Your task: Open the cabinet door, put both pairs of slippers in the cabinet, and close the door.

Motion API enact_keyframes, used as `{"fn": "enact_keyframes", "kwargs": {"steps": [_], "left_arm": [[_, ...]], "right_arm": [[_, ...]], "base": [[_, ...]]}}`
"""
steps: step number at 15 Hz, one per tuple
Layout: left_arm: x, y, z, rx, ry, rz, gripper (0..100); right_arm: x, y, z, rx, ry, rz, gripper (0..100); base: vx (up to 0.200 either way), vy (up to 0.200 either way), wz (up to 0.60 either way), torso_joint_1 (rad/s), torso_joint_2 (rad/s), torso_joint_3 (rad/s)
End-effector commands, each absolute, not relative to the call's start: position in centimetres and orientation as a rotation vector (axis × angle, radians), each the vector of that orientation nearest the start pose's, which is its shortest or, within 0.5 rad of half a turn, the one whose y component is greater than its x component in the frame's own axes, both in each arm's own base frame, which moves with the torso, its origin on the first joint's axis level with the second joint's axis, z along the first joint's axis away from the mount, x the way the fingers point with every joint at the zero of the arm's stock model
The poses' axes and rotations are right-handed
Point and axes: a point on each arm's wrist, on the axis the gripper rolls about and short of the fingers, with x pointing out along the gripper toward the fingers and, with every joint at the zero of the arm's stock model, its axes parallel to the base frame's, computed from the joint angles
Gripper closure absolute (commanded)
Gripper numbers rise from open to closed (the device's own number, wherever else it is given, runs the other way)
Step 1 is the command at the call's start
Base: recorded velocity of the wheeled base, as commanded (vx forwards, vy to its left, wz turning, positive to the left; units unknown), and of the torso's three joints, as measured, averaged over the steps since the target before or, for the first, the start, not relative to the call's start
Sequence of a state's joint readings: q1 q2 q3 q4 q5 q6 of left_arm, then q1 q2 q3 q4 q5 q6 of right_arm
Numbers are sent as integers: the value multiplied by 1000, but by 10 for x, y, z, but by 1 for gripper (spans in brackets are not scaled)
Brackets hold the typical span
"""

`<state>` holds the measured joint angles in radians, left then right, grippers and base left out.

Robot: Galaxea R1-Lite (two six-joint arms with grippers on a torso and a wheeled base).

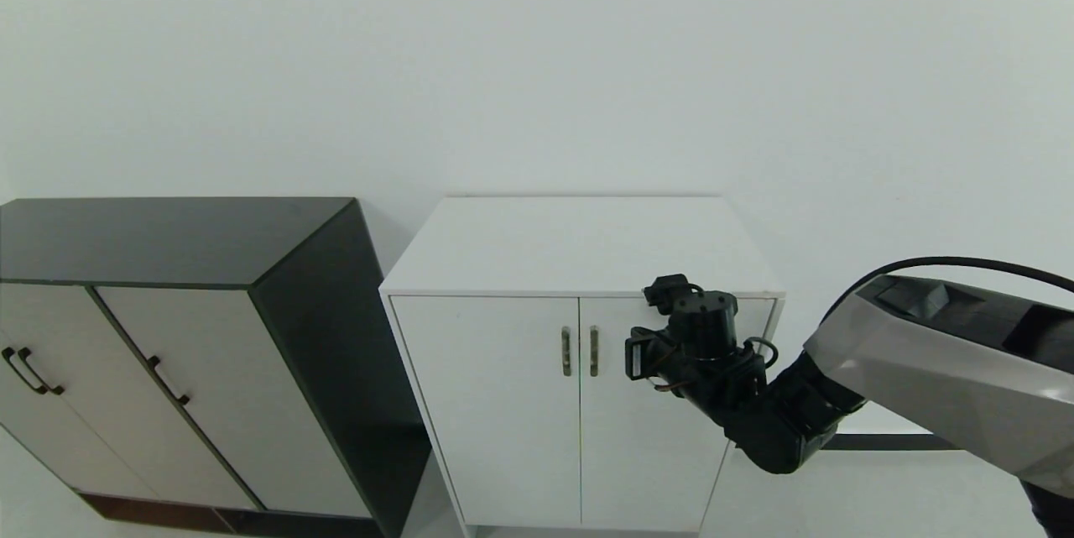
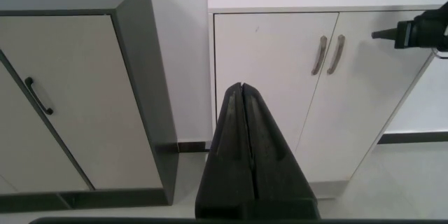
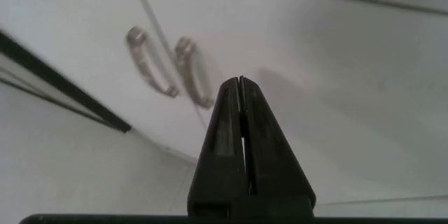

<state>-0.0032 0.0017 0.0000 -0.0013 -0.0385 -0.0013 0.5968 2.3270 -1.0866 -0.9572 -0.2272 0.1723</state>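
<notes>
White cabinet, both doors closed, stands on a pale floor against a white wall, beside a black-topped cabinet. Right end effector, fingers together, hangs near the handles; left end effector likewise closed.

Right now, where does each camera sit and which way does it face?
Head view: from the head, forward and down on the white two-door cabinet and black-framed cabinet; right arm shows.
Left wrist view: set back, facing both cabinets; shut left gripper.
Right wrist view: close on the white cabinet's metal handles; shut right gripper.
Shared: those handles, in all three.
</notes>
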Motion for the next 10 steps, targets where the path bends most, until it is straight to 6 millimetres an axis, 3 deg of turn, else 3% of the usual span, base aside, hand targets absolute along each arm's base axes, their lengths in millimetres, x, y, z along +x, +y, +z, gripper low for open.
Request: {"fn": "enact_keyframes", "kwargs": {"steps": [1, 10], "left_arm": [[-23, -1, 76, -2, 0, -41, 100], [-23, -1, 76, -3, 0, -41, 100]], "right_arm": [[366, 237, 44, 56, 293, 332, 100], [375, 232, 44, 64, 281, 312, 100]], "base": [[0, 0, 0, 0, 0, 0], [0, 0, 0, 0, 0, 0]]}}
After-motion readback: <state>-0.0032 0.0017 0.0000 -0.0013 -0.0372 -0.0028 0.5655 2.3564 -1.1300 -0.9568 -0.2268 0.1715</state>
